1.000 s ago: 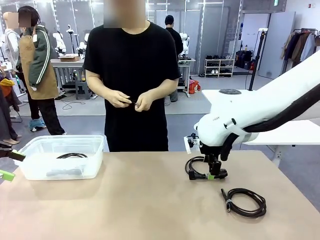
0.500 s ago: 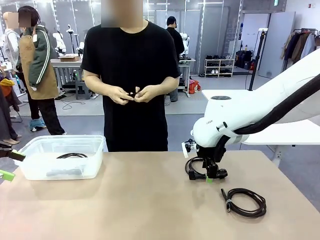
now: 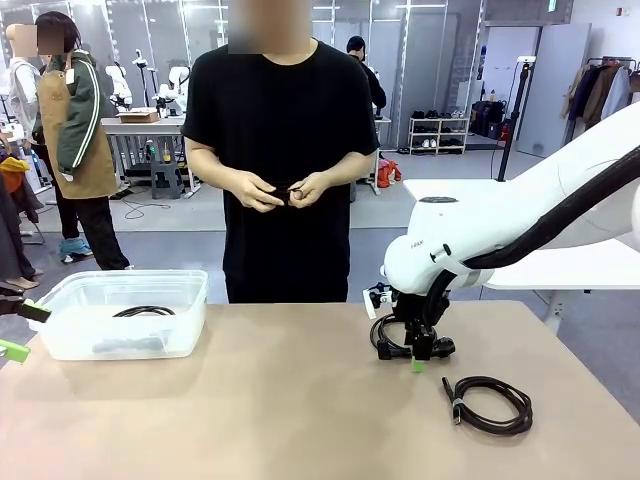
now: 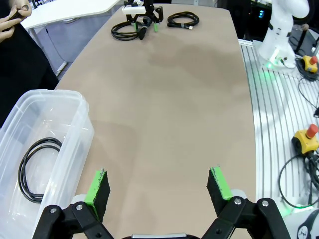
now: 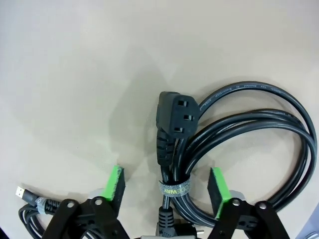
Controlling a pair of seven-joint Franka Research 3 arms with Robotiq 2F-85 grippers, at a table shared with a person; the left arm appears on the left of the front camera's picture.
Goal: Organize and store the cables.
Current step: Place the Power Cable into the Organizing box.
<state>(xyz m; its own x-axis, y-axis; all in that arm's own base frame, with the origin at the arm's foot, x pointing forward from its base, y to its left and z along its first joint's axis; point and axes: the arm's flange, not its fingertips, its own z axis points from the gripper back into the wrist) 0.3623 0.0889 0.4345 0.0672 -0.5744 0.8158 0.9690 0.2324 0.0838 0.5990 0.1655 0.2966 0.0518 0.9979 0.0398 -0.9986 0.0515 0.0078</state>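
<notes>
While the left gripper point(image 4: 158, 181) hangs spread wide beside the bin point(image 4: 65, 107), the right gripper point(image 5: 165, 175) straddles the mid-frame cable point(image 5: 249, 122), pads point(image 5: 113, 183) apart, not pinching.

My right gripper point(image 3: 417, 357) is down on the table point(image 3: 270, 410), right of the middle, planted on a coiled black cable point(image 3: 384, 334) whose loops show on its left side. From here I cannot tell how its jaws stand. A second coil point(image 3: 490, 404) lies apart from it, nearer to me and further right. At the left edge my left gripper point(image 3: 16, 331) pokes in, its two green-tipped fingers spread wide, just beside a clear plastic bin point(image 3: 60, 342) with a third cable point(image 3: 143, 311) inside it. Across the table a person in a black shirt stands with both hands point(image 3: 285, 190) together at waist height, pinching something small and dark.
</notes>
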